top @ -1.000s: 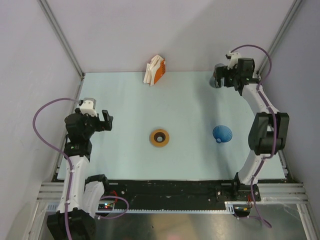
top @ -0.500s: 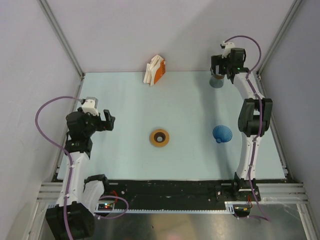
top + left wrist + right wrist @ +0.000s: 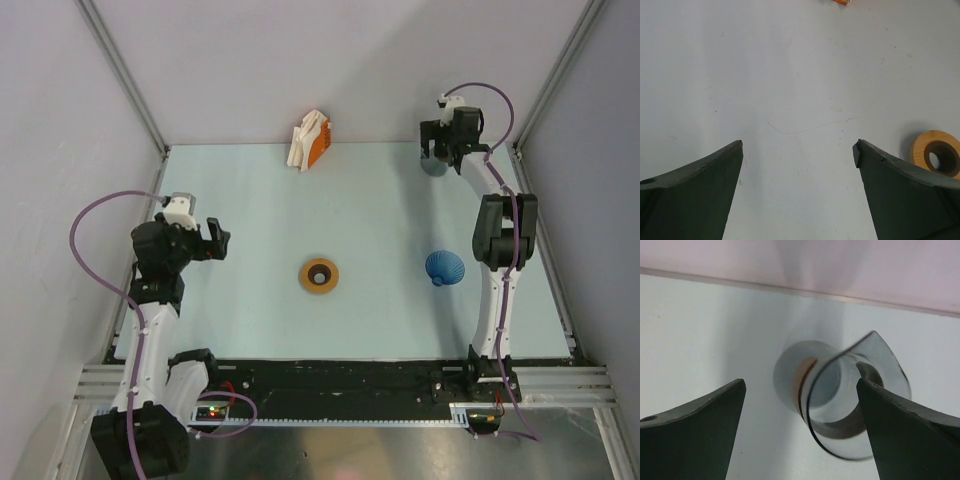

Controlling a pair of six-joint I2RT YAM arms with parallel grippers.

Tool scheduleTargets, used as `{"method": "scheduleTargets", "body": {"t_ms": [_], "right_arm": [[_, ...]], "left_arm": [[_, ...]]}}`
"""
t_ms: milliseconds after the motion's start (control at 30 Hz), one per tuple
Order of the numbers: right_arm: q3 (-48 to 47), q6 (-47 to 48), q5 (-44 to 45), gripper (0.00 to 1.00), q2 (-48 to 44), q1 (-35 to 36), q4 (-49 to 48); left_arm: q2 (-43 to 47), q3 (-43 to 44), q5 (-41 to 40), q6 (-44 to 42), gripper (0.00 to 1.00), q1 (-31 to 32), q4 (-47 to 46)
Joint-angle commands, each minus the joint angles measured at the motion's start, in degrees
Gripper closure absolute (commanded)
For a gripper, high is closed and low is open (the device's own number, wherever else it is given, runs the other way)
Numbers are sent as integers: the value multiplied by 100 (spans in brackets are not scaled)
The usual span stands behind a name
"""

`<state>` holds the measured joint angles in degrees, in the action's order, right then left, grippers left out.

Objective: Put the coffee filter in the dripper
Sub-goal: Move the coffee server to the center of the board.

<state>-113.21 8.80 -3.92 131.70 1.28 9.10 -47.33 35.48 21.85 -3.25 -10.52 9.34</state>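
On the top view the dripper [image 3: 444, 267] sits at about 3 o'clock from the middle of the pale table [image 3: 380, 210] – a small blue ribbed cone, standing alone, with nothing inside its mouth as far as this view tells. The flat orange ring [image 3: 320, 275] lies close to the table's centre, well apart from the dripper, toward 9 o'clock of it. The white and orange coffee filter stack [image 3: 311, 140] leans at the far edge, near 12 o'clock, with neither arm close to it.

The right gripper [image 3: 436, 154] is stretched out to the far corner at roughly 1 o'clock, fingers spread wide and gripping nothing. Its wrist view shows a grey see-through cup [image 3: 825, 390] with a curled pouring lip between the two fingers [image 3: 695, 435]; the cup sits nearer the finger at 3 o'clock, and whether they touch cannot be told.

The left gripper [image 3: 218, 240] hangs at 9 o'clock of the table, jaws also fully spread and empty. Its wrist camera looks at bare tabletop between the fingers – the orange ring shows at 4 o'clock of that view, beside one finger.
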Motion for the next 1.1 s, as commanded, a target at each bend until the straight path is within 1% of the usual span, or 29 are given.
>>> {"method": "scheduleTargets", "body": {"t_ms": [0, 133, 267, 333, 367, 433, 500, 533, 600, 767, 833, 967, 1067], "right_arm": [[155, -29, -181, 1, -150, -43, -370], [136, 119, -315, 1, -310, 37, -412], [-107, 245, -302, 1, -321, 109, -274], [-284, 309, -317, 9, -257, 114, -206], [-366, 334, -323, 17, -214, 125, -176], [-563, 384, -314, 28, -107, 120, -61], [-769, 429, -320, 31, 1, 110, 73], [-841, 452, -333, 30, 34, 105, 135], [-898, 488, -387, 26, 19, 104, 182], [-657, 394, -489, 7, -317, 75, 173], [-362, 245, -465, 3, -581, 26, 94], [264, 60, -518, 1, -1012, -67, 151], [512, 105, -548, 1, -1042, -75, 253]], "left_arm": [[-48, 172, 123, -107, 2, -24, -201], [-59, 160, 119, -98, 2, -16, -220], [-33, 160, 101, -85, 2, -16, -238], [-16, 171, 59, -81, 2, -21, -235], [-6, 179, 40, -85, 2, -16, -238], [4, 185, 2, -85, 2, -19, -237], [18, 180, -16, -94, 2, -20, -231], [16, 179, -15, -105, 2, -20, -231], [18, 172, -21, -112, 2, -20, -236], [12, 169, -19, -128, 2, -15, -232], [22, 169, -6, -114, 2, -19, -229], [38, 176, 35, -95, 2, -19, -231], [38, 190, 74, -89, 2, -18, -232]]}}
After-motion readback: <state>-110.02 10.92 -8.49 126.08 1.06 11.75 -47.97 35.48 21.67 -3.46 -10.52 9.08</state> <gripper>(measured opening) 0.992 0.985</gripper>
